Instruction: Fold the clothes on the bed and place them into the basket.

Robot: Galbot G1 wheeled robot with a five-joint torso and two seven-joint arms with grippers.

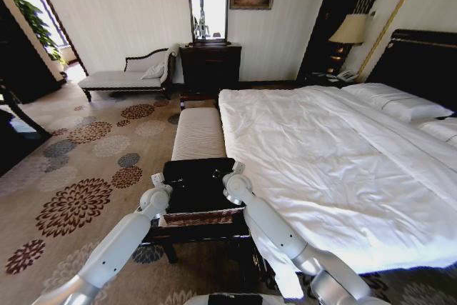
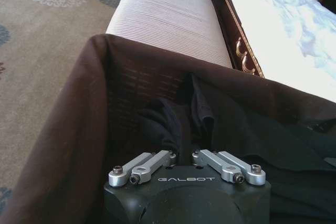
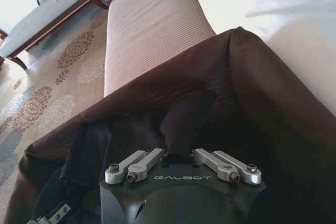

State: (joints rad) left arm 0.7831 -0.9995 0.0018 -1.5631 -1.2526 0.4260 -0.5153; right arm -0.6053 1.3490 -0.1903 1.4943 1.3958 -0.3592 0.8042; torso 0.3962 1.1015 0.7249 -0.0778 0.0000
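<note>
The brown wicker basket [image 1: 200,217] with black lining stands at the foot of the bed [image 1: 335,155], in front of me. Both arms reach down into it. The black clothes [image 2: 163,124] lie bunched against the basket's inner wall [image 2: 79,119]. In the left wrist view a peak of the cloth rises into my left gripper [image 2: 181,148], which is shut on it. A fold of the clothes [image 3: 186,114] likewise runs up into my right gripper [image 3: 178,145], also shut, below the rim [image 3: 252,66]. From the head view the left gripper [image 1: 170,185] and right gripper [image 1: 227,180] sit at opposite sides of the basket.
A pale striped bench [image 1: 198,133] stands just beyond the basket along the bed's foot. Farther off are a chaise longue [image 1: 128,76], a dark dresser with mirror [image 1: 209,66] and a bedside lamp [image 1: 350,30]. Patterned carpet [image 1: 86,169] spreads to my left.
</note>
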